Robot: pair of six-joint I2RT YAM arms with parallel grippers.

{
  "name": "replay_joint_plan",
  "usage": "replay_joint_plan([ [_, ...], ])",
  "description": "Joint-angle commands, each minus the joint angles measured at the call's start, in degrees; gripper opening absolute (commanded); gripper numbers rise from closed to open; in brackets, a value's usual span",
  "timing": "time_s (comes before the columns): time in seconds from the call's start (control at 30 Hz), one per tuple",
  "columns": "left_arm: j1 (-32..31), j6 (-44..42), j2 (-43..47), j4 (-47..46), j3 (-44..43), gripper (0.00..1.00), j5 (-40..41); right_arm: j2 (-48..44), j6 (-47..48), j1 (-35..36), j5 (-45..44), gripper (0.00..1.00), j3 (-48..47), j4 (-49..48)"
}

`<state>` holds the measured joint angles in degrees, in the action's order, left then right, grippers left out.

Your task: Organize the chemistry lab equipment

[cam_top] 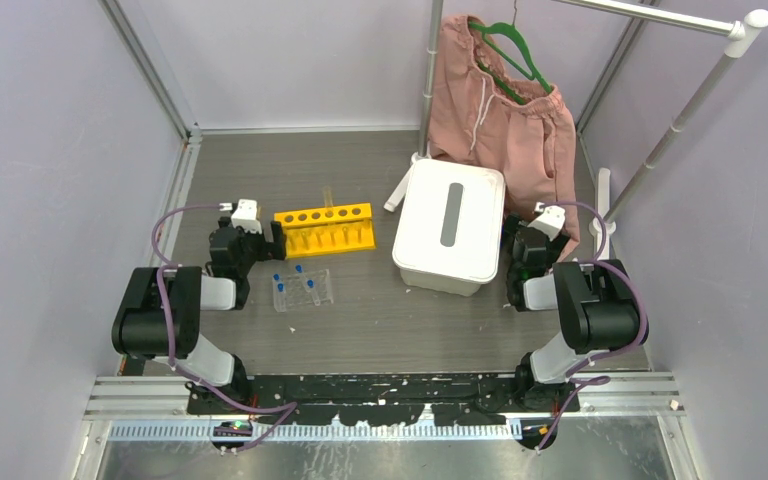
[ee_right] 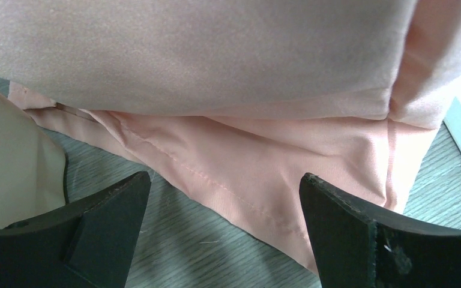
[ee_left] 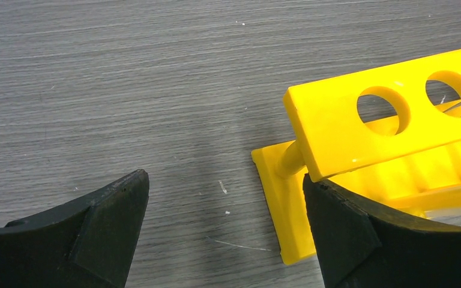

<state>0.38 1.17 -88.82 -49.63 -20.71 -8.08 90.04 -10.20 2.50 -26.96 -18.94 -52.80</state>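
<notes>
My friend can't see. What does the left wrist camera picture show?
The end of a bright yellow plastic tube rack with round holes sits at the right of the picture, next to one finger of the robot's black left hand. The hand's two fingers are spread wide open above a grey wood-grain table.

Tube rack [ee_left: 360,129] by right finger of L gripper [ee_left: 225,183]: bright yellow, plain. Grid rack [cam_top: 303,290]: clear. Tube caps [cam_top: 298,268]: blue. Table [ee_left: 126,78]: gry wood-grain. Shorts [ee_right: 246,150] ahead of R gripper [ee_right: 223,180]: plain pink. Hanger [cam_top: 523,52]: green. Both grippers' fingers blk.
</notes>
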Motion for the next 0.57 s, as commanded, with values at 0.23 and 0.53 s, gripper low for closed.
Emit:
replay_joint_plan([
  [0.23,0.1,-0.9,0.0,-4.6,-0.1,1.00,1.1,-0.5,0.2,-0.1,0.0,1.00,-0.4,-4.7],
  [0.53,0.1,-0.9,0.0,-4.4,-0.2,1.00,1.2,-0.6,0.2,-0.1,0.0,1.00,-0.4,-4.6],
])
